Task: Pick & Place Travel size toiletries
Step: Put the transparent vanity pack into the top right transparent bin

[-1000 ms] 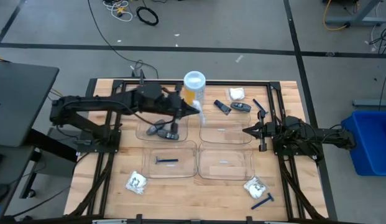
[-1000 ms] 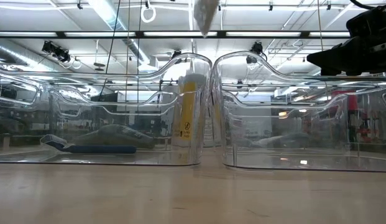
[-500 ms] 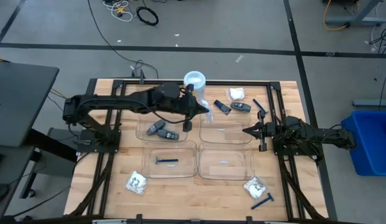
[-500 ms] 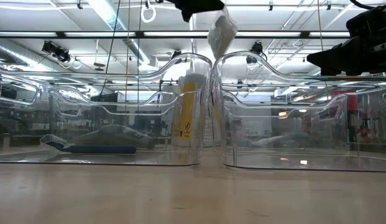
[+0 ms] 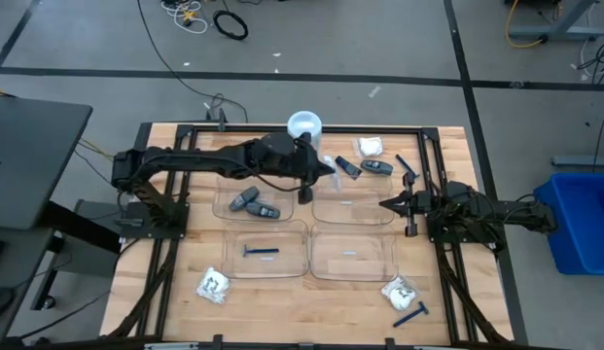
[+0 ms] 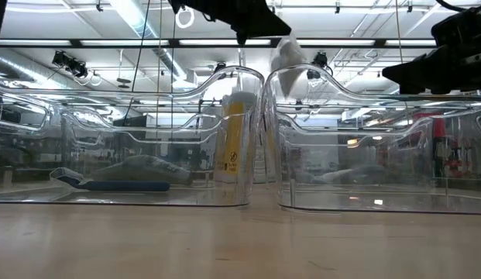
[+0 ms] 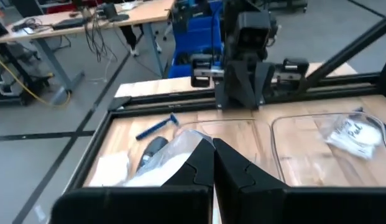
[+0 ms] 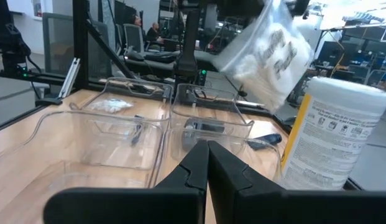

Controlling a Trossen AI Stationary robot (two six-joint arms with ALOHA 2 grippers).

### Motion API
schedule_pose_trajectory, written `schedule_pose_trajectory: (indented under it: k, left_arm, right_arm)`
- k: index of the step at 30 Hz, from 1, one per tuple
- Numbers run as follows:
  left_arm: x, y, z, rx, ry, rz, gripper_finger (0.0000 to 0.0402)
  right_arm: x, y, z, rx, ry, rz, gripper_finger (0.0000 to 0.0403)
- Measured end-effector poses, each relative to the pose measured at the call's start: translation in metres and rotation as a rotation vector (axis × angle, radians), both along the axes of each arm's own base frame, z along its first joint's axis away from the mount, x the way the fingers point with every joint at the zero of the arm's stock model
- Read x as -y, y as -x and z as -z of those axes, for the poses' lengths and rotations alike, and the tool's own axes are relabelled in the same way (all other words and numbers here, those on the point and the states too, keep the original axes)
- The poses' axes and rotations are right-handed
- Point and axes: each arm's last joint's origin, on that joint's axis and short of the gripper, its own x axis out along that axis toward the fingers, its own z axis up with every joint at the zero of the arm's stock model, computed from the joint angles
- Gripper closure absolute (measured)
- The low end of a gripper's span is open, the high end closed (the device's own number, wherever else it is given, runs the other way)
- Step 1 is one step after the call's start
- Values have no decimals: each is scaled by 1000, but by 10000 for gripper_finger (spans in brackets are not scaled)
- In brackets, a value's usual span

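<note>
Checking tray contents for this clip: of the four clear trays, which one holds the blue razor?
The near-left tray holds the blue razor. The far-left tray has two grey oval sticks, while both right-hand trays show no razor.

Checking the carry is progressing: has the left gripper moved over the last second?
Yes. The left gripper, shut on a white crinkly packet, moved rightward past the tall yellow canister toward the right-hand clear trays.

Four trays [image 5: 351, 255] mid-table, canister [image 5: 303, 127] behind them, packets [image 5: 213, 284] at front corners
</note>
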Motion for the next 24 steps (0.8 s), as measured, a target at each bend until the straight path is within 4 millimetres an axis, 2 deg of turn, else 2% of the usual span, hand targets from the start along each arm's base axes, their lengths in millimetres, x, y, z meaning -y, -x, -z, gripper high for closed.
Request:
schedule_pose_trajectory:
  k: [5, 16, 20, 24]
  left_arm:
    - [-5, -2, 3, 4, 13, 23, 401]
    - [-2, -2, 3, 5, 56, 118, 393]
    - [-1, -2, 3, 4, 71, 95, 393]
    - [-1, -2, 3, 4, 64, 92, 375]
  right_arm:
    - [0, 0, 0, -4, 0, 0, 390]
    - [0, 0, 0, -5, 0, 1, 390]
    - [0, 0, 0, -5, 0, 0, 390]
    - [0, 0, 0, -5, 0, 1, 390]
